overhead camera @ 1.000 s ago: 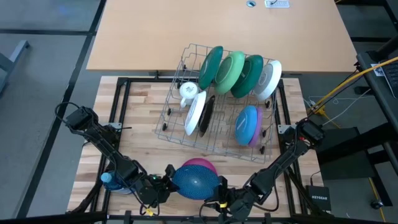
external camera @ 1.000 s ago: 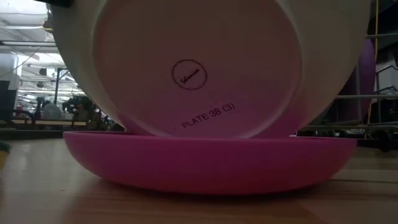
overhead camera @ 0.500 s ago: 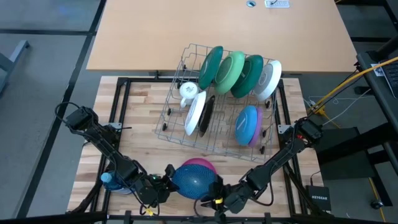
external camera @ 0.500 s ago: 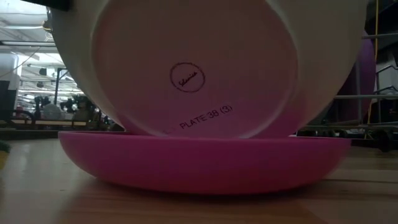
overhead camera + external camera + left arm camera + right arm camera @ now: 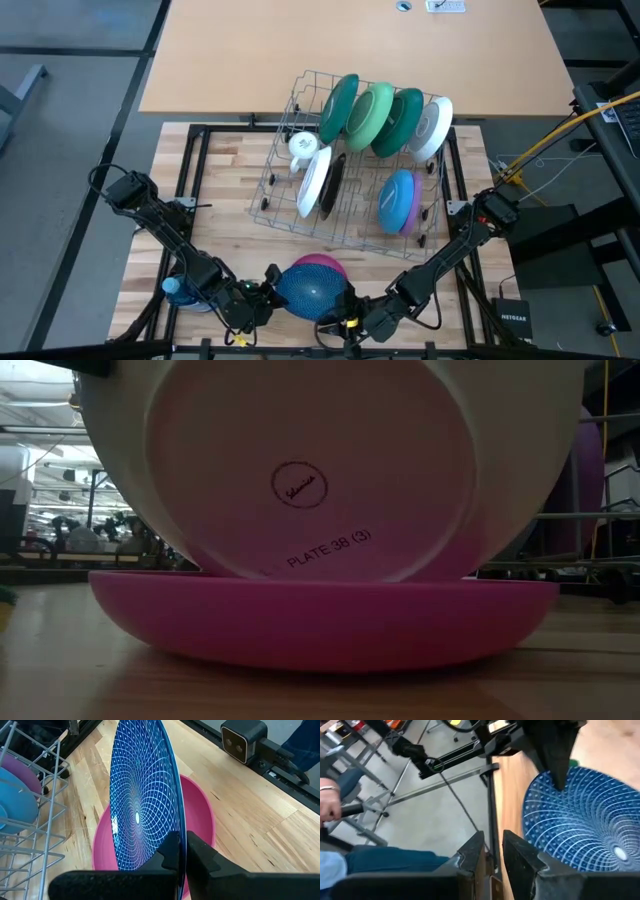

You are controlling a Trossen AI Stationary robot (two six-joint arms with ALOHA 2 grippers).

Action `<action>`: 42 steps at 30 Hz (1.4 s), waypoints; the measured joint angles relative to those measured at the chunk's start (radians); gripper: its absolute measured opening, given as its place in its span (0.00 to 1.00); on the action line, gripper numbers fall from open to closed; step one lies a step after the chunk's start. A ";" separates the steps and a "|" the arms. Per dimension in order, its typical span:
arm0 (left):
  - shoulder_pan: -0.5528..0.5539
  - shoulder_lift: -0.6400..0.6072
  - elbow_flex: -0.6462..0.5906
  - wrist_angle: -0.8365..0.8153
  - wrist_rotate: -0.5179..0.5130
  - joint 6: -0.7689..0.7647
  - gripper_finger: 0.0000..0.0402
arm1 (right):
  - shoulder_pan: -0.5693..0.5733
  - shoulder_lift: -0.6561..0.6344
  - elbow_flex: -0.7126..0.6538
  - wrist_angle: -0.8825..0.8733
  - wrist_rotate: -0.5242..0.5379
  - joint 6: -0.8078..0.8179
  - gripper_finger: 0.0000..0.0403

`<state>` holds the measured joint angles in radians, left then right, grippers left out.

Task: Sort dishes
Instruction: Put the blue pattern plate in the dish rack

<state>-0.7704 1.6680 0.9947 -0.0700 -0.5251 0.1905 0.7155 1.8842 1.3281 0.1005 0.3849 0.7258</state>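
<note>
Wooden surface (image 5: 220, 215), wire rack (image 5: 285, 125) at 12 o'clock. Left end effector (image 5: 181, 851) clamped on rim of blue plate (image 5: 142, 800), held on edge for slotting into rack. Pink plate (image 5: 322, 264) flat beneath, 6 o'clock edge. Right end effector (image 5: 492, 851) beside blue plate, fingers slightly apart, holding nothing. Other plates already racked upright.

The pale underside of the upright plate (image 5: 310, 470), gripped at its rim by the left pincer (image 5: 181, 851), reads "PLATE 38 (3)" beneath a circled script logo, not legible. A black box (image 5: 516, 318) right of the right pincer (image 5: 345, 325) reads "NETGEAR".
</note>
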 joint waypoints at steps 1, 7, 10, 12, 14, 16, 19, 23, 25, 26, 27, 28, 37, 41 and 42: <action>0.000 0.000 0.000 0.000 0.000 0.000 0.00 | -0.004 0.000 0.000 0.000 -0.016 0.001 0.18; 0.000 0.000 0.000 -0.001 0.000 0.000 0.00 | -0.021 0.000 0.000 0.000 -0.043 0.003 0.18; 0.000 0.000 0.000 -0.002 0.000 0.000 0.00 | -0.036 0.000 0.000 0.000 -0.035 0.003 0.18; 0.000 0.000 0.000 -0.002 0.000 0.000 0.00 | -0.043 0.000 0.000 0.007 0.000 0.001 0.18; 0.000 0.000 0.000 -0.002 0.001 -0.001 0.00 | -0.051 0.000 0.000 0.014 0.017 0.002 0.18; 0.000 0.000 0.000 -0.002 0.001 0.000 0.00 | -0.055 0.000 0.000 0.019 0.012 0.001 0.18; 0.000 0.000 0.000 -0.002 0.001 -0.001 0.00 | -0.058 0.000 0.000 0.021 0.012 0.006 0.18; 0.000 0.000 0.000 -0.002 0.001 -0.001 0.00 | -0.063 0.000 0.000 0.021 0.012 -0.001 0.18; 0.000 0.000 0.000 -0.002 0.001 -0.001 0.00 | -0.069 0.000 0.000 0.019 -0.012 -0.001 0.18; -0.001 0.000 0.000 -0.002 0.001 -0.001 0.00 | -0.070 0.000 0.000 0.014 -0.019 -0.001 0.18; -0.001 0.000 0.000 -0.002 0.001 -0.001 0.00 | -0.071 0.000 0.000 0.009 -0.022 -0.002 0.18; -0.001 0.000 0.000 -0.002 0.001 -0.001 0.00 | -0.077 0.000 0.000 0.007 -0.023 -0.002 0.18; -0.001 0.000 0.000 -0.002 0.001 -0.001 0.00 | -0.103 0.000 0.000 0.008 0.047 -0.004 0.18; -0.001 0.000 0.000 -0.001 0.001 -0.011 0.00 | -0.110 0.000 0.000 0.009 0.104 -0.003 0.18; -0.001 0.000 0.000 -0.001 0.001 -0.010 0.00 | -0.110 0.000 0.000 0.010 0.102 0.000 0.18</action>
<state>-0.7715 1.6680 0.9947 -0.0711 -0.5240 0.1802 0.6052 1.8843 1.3281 0.1101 0.4866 0.7253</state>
